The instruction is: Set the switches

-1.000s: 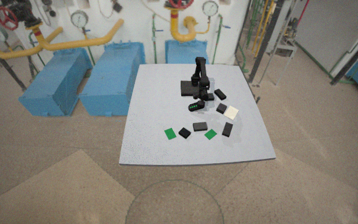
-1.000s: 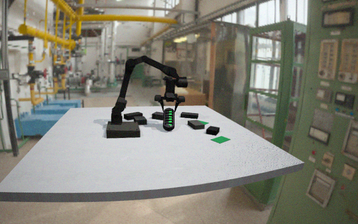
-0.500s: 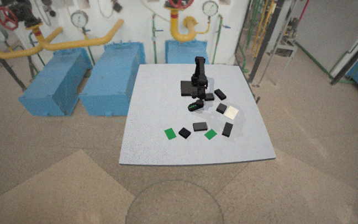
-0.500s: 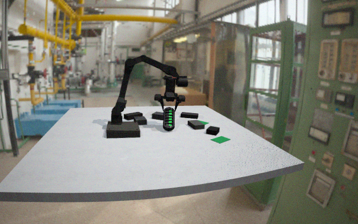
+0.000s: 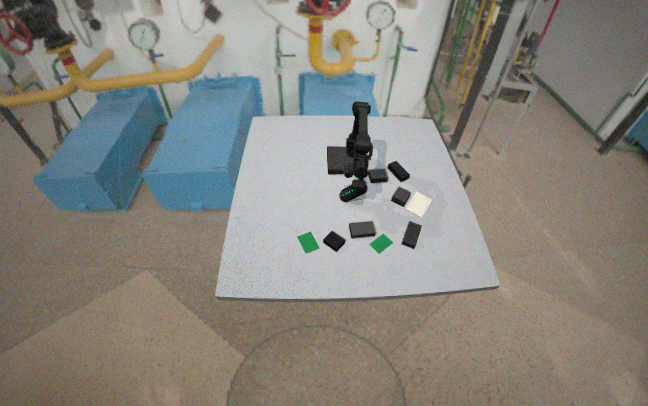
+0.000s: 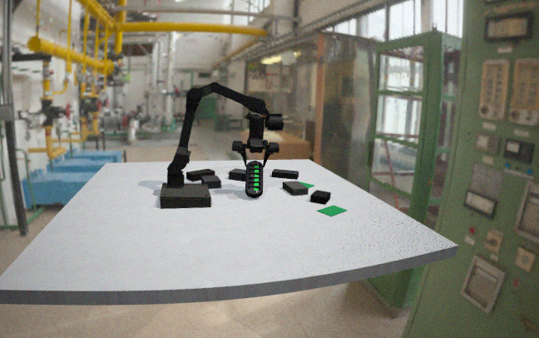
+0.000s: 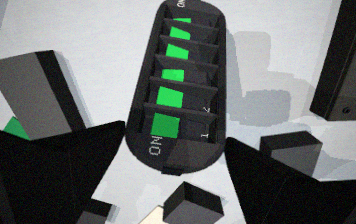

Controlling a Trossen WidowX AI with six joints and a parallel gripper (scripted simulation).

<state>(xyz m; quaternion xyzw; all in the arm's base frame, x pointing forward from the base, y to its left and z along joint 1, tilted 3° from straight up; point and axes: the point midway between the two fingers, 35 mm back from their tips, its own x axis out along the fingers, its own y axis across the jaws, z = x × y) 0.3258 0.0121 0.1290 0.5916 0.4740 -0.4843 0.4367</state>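
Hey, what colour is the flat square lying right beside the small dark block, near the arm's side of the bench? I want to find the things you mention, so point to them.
Cream [image 5: 419,204], seen best from the top.
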